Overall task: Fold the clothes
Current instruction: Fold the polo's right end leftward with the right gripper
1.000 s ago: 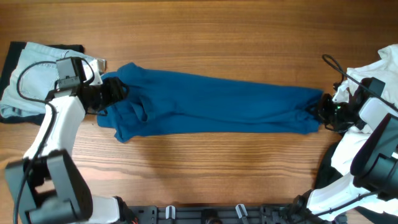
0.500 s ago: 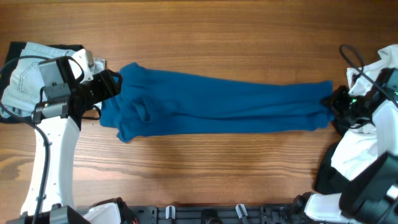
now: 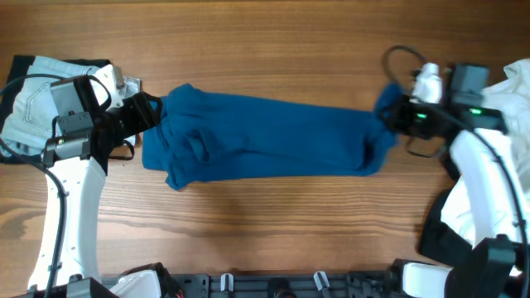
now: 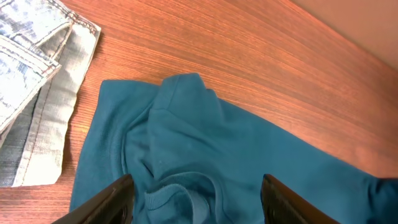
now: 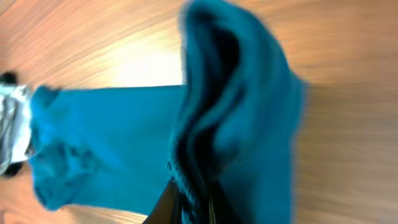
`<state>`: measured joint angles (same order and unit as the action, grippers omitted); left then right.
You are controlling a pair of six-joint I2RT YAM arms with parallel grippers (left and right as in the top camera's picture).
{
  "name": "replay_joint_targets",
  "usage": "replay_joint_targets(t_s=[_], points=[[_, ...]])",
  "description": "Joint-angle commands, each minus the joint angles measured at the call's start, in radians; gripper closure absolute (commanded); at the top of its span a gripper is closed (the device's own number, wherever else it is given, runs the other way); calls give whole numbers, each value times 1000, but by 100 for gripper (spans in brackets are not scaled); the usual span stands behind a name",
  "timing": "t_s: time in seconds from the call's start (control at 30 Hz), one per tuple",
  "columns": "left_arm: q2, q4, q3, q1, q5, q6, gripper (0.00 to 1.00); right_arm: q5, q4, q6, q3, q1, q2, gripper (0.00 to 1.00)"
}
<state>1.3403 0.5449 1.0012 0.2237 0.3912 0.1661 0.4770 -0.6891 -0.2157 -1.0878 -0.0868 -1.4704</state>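
deep-blue short-sleeved fabric shirt (image 3: 265, 136) lay across brown wooden counter (image 3: 273, 240), 9-to-3 o'clock | right jaws pinched its raised 3 o'clock hem (image 3: 383, 124) | left jaws spread over collar (image 4: 186, 193), 9 o'clock | risk: unpinned collar could drag, bunching fold

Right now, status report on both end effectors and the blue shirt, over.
Left end effector open above collar end of deep-blue fabric shirt. Right end effector shut on its bunched opposite end. Pale denim garment lies beside collar end.
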Motion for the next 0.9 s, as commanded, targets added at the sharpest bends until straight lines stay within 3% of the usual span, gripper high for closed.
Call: replay_joint_targets(t_s=[0.0,0.2,0.37,0.43,0.47,0.5,0.53,0.73,0.87], points=[[-15,0,-6,3,12,-8,35,-35,55,-166,-18,170,-16,96],[-15,6,-6,3,12,-9,35,-63,192,-306,-18,410,-117,96],[-15,13,-6,3,13,-8,35,-63,311,-422,-18,506,-222,93],[-15,18,-6,3,13,-9,35,-61,334,-445,-18,521,-254,79],[-15,22,-6,3,12,-8,35,-57,344,-445,-18,527,-269,56],[-15,25,-6,3,12,-9,34,-48,349,-443,-18,529,-278,45],[-15,28,-6,3,12,-9,34,-27,355,-439,-18,528,-280,40],[-14,39,-6,3,13,-9,33,55,376,-315,-19,474,-195,36],[-10,80,-6,3,12,-19,35,52,317,-319,-19,402,-124,42]])
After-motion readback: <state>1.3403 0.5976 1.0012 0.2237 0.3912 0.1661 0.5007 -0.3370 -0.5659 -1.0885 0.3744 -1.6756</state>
